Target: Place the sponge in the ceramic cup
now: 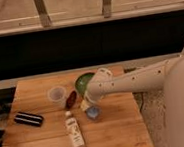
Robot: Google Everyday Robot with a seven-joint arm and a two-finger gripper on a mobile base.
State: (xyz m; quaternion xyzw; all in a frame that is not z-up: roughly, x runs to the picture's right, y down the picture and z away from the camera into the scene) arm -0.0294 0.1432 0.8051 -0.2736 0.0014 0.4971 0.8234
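gripper (88,105): low over table (120,131) centre, directly above sponge; whether open or closed, can't tell
sponge (94,113): below green bowl (83,81)
ceramic cup (57,95): upright, left of bowl, apart from sponge

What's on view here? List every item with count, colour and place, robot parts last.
table: one, light wood, under everything
ceramic cup: one, pale white, upright, left of centre
green bowl: one, green, right of the cup
small dark object: one, dark red, between cup and bowl; kind unclear
striped block: one, black and white, far left
bottle: one, white, lying near the front
sponge: one, light blue, in front of the bowl
arm: one, white, reaching from the right
gripper: one, pale, at the sponge
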